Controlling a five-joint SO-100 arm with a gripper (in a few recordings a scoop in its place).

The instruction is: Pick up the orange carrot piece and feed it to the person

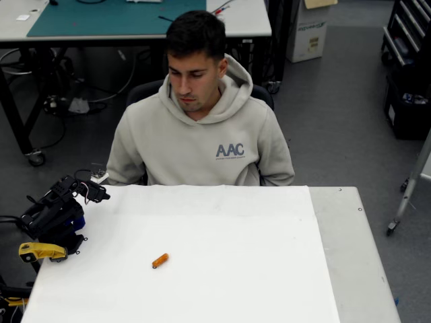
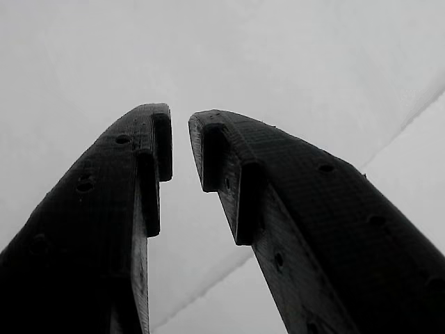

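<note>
my gripper [image 2: 179,142]: fingers nearly together, narrow gap, pinching nothing, over white table [image 1: 222,269] | orange carrot piece [image 1: 159,260]: on table, 3 o'clock of my arm [image 1: 57,215], apart | person [image 1: 201,128]: seated, table's 12 o'clock edge

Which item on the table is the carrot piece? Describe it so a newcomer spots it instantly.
Start at the white table in front of the seated person in the overhead view. Left of centre, about halfway down the visible tabletop, lies the orange carrot piece, alone on the bare surface. It is a tiny stubby orange cylinder, unlike the larger yellow part on the black arm at the table's left edge.
</note>
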